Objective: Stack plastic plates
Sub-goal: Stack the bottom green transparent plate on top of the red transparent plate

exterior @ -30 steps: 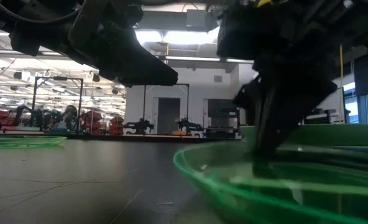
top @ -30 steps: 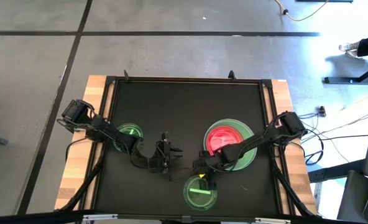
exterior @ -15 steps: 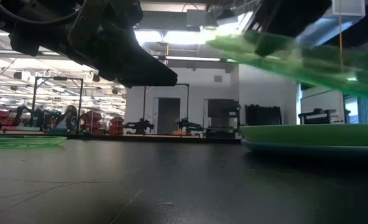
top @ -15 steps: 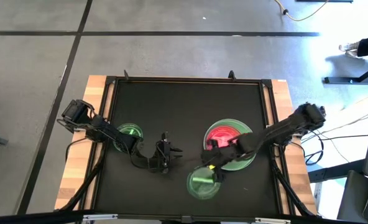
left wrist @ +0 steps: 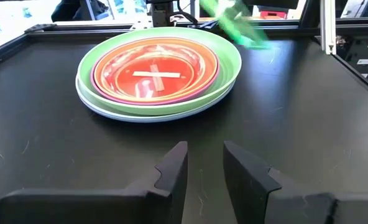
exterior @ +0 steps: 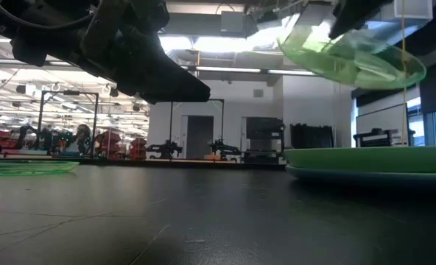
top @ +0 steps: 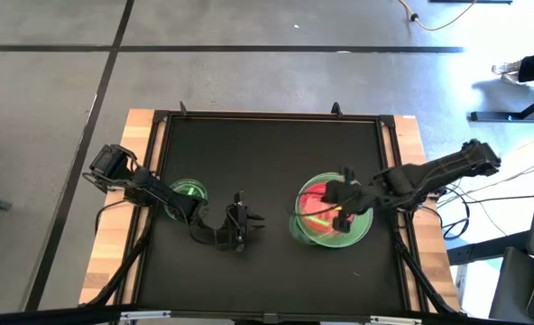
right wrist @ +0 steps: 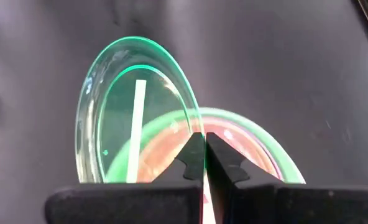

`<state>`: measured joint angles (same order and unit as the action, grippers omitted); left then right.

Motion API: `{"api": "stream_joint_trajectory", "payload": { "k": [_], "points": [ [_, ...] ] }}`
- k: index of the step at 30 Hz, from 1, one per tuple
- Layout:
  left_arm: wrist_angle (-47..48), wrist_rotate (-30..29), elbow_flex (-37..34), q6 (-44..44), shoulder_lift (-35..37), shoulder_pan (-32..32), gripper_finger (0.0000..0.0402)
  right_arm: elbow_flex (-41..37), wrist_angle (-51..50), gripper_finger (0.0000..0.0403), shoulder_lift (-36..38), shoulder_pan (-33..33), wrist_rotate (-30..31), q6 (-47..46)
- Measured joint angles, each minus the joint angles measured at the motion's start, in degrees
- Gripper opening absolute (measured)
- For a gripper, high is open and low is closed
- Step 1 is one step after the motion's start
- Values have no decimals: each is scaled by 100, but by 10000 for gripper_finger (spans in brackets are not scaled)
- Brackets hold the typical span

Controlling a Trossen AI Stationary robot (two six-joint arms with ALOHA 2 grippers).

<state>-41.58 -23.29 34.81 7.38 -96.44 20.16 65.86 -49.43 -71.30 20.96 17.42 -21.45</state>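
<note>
Item: small translucent green dish [right wrist: 131, 118], held aloft by its rim in the right gripper [right wrist: 204, 152], fingers pinched together on the edge. In the high view the dish hung over the stack of plates [top: 332, 212] at the table's right half; the low view showed it tilted and well clear of the stack's top.

Handling note (judgement): the dish should be levelled and centred over the stack before being lowered, then let go only once it rests inside the topmost plate; a tilted release could let it slide off the rim.

Stack, contents from the left wrist view: a whitish plate at the bottom, a large green plate [left wrist: 227, 65] on it, a purple-rimmed plate, then an orange plate [left wrist: 156, 68] with a pale cross on top.

Item: second small green dish [top: 189, 191], flat on the table [top: 258, 144] at its left side.

Left gripper [left wrist: 204, 167]: fingers slightly apart, holding nothing, low over mid-table.
</note>
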Motion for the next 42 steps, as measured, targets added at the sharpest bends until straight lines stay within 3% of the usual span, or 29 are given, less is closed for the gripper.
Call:
{"api": "stream_joint_trajectory", "payload": {
  "k": [8, 20, 34, 42],
  "points": [
    [2, 0, 0, 0, 0, 0, 95, -818, -277, 3, 598, -603, 97, -376],
    [1, -2, 0, -2, 0, 0, 95, -2238, 267, 3, 622, -1369, -230, -365],
    [1, -2, 0, -1, 0, 0, 95, -2874, 271, 3, 622, -1389, 2, -384],
    [2, -1, 0, -2, 0, 0, 95, -3018, 30, 3, 622, -1387, 14, -840]
  ]
}}
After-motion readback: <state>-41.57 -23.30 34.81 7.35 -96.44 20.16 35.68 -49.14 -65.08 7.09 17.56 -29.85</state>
